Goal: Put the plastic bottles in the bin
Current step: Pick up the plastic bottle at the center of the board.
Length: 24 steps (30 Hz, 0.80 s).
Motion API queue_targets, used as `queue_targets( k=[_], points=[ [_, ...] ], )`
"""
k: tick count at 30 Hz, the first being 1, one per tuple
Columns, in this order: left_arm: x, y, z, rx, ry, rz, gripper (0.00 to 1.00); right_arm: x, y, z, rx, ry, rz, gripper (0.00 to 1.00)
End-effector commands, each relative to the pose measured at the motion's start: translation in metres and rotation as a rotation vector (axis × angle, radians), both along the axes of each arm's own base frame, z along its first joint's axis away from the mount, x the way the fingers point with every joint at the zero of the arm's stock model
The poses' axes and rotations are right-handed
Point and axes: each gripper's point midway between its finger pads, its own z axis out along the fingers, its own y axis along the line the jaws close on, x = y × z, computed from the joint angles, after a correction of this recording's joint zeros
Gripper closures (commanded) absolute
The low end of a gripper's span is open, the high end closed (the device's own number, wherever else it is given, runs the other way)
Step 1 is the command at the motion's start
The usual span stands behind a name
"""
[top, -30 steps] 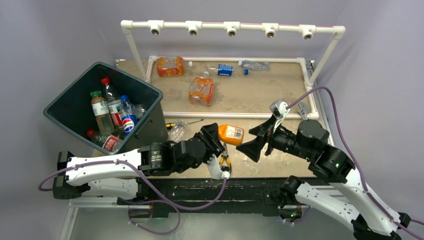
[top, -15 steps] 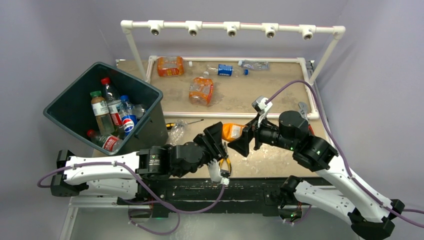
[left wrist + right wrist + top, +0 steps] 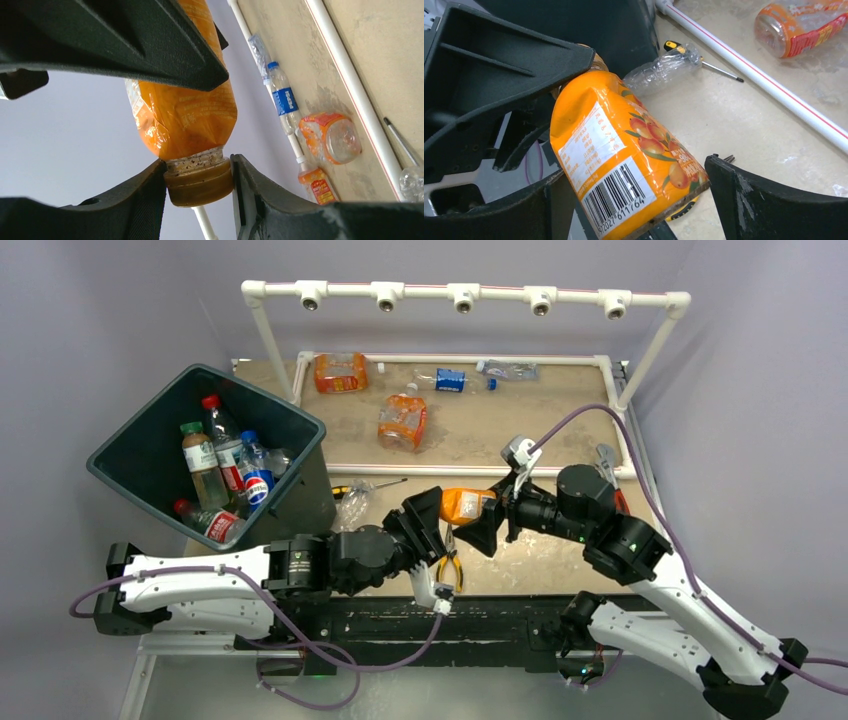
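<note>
Now the left gripper (image 3: 437, 520) pinches the cap of the orange bottle (image 3: 462, 504) in the air right of the bin (image 3: 262, 392), while the right gripper (image 3: 487, 520) gapes loose around its base, so the next move is probably for the right to close on it and the left to let go.

Barcode on the orange bottle (image 3: 624, 165): the digits read 72027 611764, while the small print on its white panel is too fine to read. On the far tabletop (image 3: 400, 60), a clear bottle (image 3: 284, 100) wears a blue label reading PEPSI. In the bin (image 3: 150, 460) on the left, a blue-capped bottle (image 3: 257, 480) shows the Pepsi globe.
</note>
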Motion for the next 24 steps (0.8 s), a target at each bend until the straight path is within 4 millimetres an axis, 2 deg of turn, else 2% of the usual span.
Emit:
queue_targets(
  k=[1, 8, 14, 18, 24],
  points=[
    [-0.019, -0.008, 0.028, -0.173, 0.095, -0.110, 1.00, -0.001, -0.010, 0.039, 0.069, -0.130, -0.017, 0.01],
    [-0.045, -0.023, 0.022, -0.223, 0.343, -0.220, 1.00, -0.028, -0.017, 0.055, 0.082, -0.168, 0.085, 0.01],
    [-0.043, -0.022, 0.036, -0.267, 0.374, -0.254, 1.00, -0.049, -0.016, 0.059, 0.101, -0.147, 0.181, 0.01],
    [-0.042, -0.021, 0.046, -0.298, 0.372, -0.273, 1.00, -0.054, -0.012, 0.051, 0.099, -0.113, 0.218, 0.01],
    [-0.038, -0.026, 0.041, -0.267, 0.359, -0.261, 1.00, -0.053, -0.004, 0.038, 0.079, -0.048, 0.233, 0.02]
  ],
)
